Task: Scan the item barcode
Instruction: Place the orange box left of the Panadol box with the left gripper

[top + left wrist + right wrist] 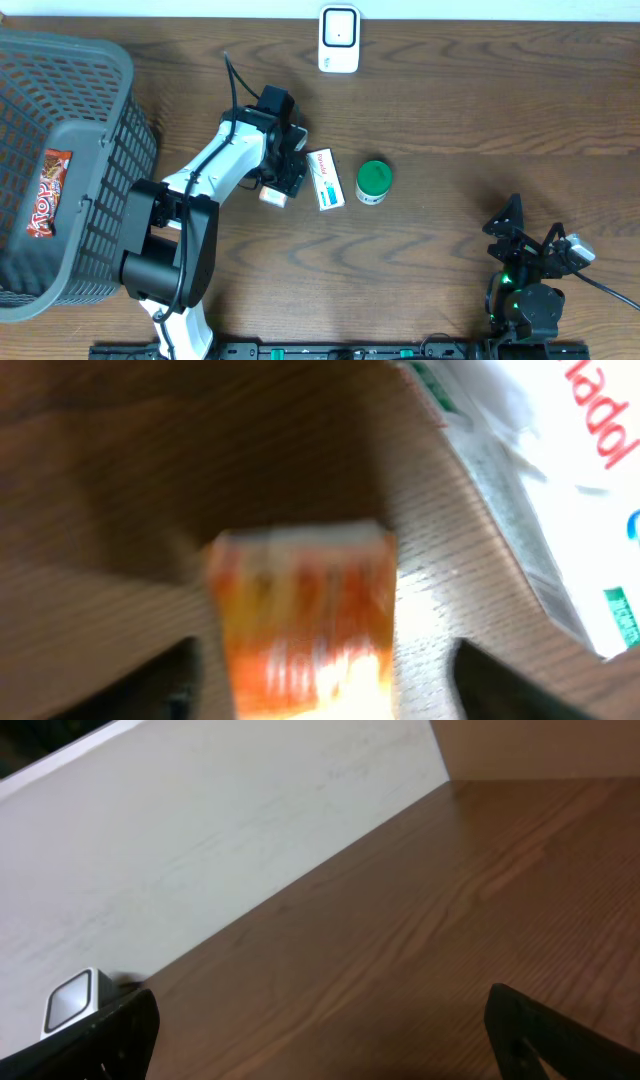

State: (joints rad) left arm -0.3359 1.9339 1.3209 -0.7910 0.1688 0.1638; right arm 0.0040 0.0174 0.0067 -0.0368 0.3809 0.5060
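Over on the left a grey plastic basket is sitting at the edge of the wooden table, and a red and brown snack packet is lying inside it; its pale lettering is running lengthwise, too small for me to read. The white and black left arm is reaching toward the middle of the table, and the left gripper is hanging low over a small orange box. From the wrist view the box is looking blurred: orange sides with yellowish and white patches and a pale top edge, any print on it too smeared to read. It is lying on the wood between the dark fingers, which are standing spread with a gap on either side, not pinching it. Just to the right a white box is lying flat, showing red letters ending in "adol", green marks and grey fine print. Farther back, near the wall, a white scanner with a dark window is standing. Right of the white box a small tub with a green lid is sitting upright. At the far right the right gripper is holding its jaws wide apart above bare wood, gripping nothing.
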